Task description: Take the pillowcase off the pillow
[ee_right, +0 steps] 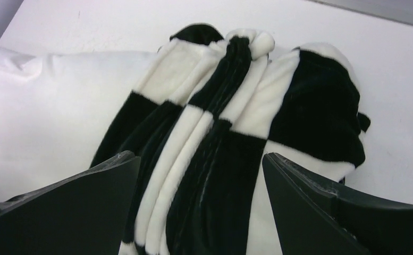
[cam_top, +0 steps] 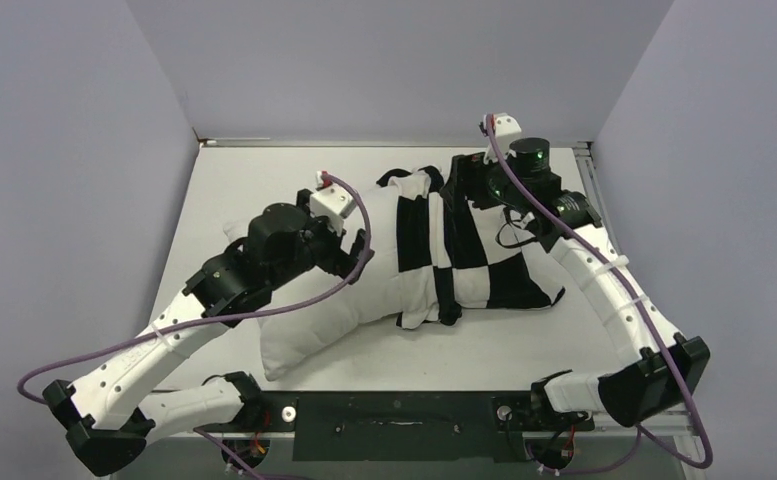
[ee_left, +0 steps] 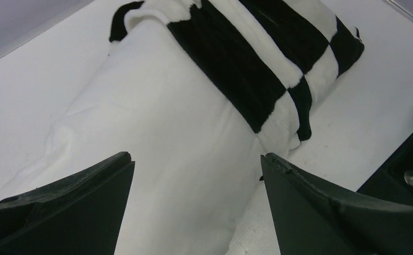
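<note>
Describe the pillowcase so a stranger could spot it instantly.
On the white table a long pillow lies across the middle. Bunched fabric covers its right end in the top view: the pillowcase. Its big black and white checks set it apart from the plain white pillow.

We cannot see the right end of the pillow (cam_top: 309,325), sheathed in the pillowcase (cam_top: 469,285); the left arm (cam_top: 264,252) masks part of its left half from above.
</note>
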Controlling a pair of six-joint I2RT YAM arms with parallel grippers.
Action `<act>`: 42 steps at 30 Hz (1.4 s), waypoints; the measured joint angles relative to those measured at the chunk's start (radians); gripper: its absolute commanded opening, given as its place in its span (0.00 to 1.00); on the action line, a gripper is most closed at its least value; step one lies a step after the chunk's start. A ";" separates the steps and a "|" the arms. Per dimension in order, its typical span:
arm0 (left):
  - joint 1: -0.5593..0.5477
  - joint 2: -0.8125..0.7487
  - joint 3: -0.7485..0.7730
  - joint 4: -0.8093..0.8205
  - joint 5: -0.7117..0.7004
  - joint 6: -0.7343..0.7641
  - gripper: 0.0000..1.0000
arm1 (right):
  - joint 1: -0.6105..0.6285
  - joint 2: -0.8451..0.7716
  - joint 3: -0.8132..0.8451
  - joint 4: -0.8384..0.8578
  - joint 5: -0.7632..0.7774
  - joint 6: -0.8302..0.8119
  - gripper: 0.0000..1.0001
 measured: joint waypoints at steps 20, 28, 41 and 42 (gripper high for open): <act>-0.250 0.366 -0.196 0.151 -0.267 0.024 0.88 | 0.016 -0.402 -0.542 -0.268 -0.123 0.048 0.99; -0.207 0.388 -0.243 0.269 -0.248 -0.005 0.01 | 0.195 -0.413 -0.744 -0.110 -0.096 0.173 1.00; -0.169 0.303 -0.247 0.266 -0.138 -0.020 0.00 | 0.354 -0.227 -0.817 0.250 0.234 0.293 0.97; -0.164 0.297 -0.245 0.264 -0.130 -0.021 0.00 | 0.357 -0.214 -0.817 0.268 0.257 0.296 0.95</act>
